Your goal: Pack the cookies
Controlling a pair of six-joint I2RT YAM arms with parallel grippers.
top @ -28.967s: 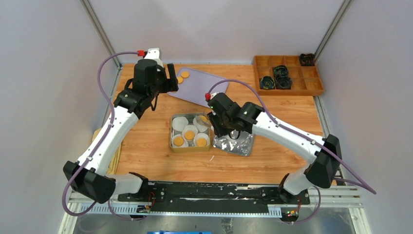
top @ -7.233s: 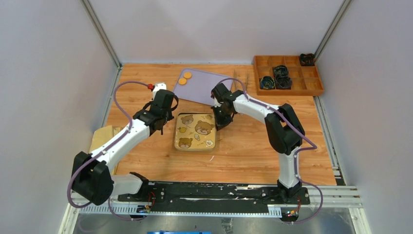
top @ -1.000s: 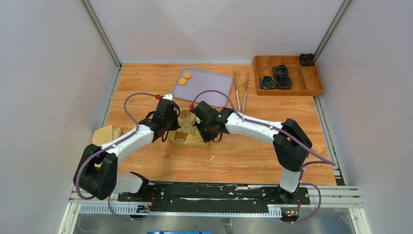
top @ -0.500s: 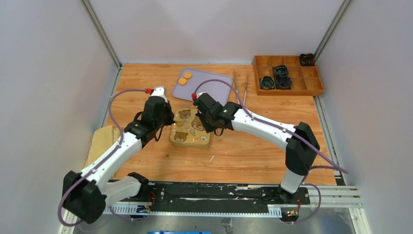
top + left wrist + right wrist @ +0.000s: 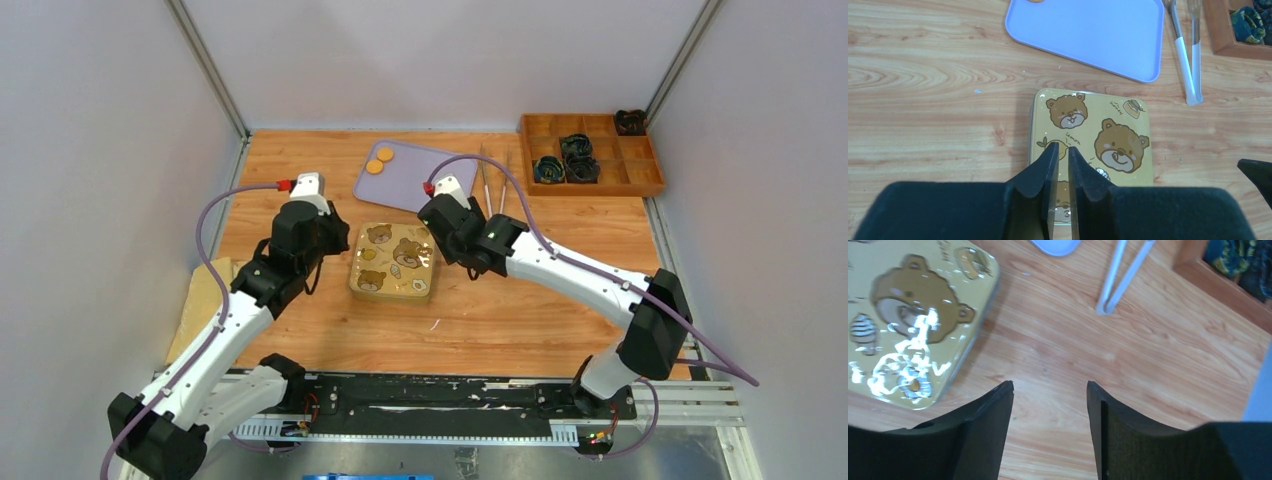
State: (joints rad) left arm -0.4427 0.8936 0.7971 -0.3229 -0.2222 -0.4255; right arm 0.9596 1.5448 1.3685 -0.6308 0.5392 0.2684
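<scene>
Two round orange cookies [image 5: 379, 160] lie at the left end of the purple tray [image 5: 425, 178]. In front of the tray sits a shut yellow tin with a bear-printed lid [image 5: 392, 260]. My left gripper [image 5: 333, 240] hovers at the tin's left side. In the left wrist view its tips [image 5: 1060, 148] stand a narrow gap apart over the lid [image 5: 1098, 135], with nothing between them. My right gripper [image 5: 458, 254] hangs just right of the tin. It [image 5: 1049, 385] is open and empty over bare wood, with the tin [image 5: 903, 315] to its left.
Metal tongs [image 5: 492, 185] lie right of the tray, also in the wrist views as tongs [image 5: 1185, 60] and tongs [image 5: 1123, 275]. A wooden compartment box [image 5: 590, 152] with dark bundles stands at the back right. A brown flat piece [image 5: 200, 295] lies at the table's left edge.
Both grippers were against the tin's sides a second ago. They have drawn back from it, and their jaws have parted, the right wider than the left. The tin shifted slightly back.
</scene>
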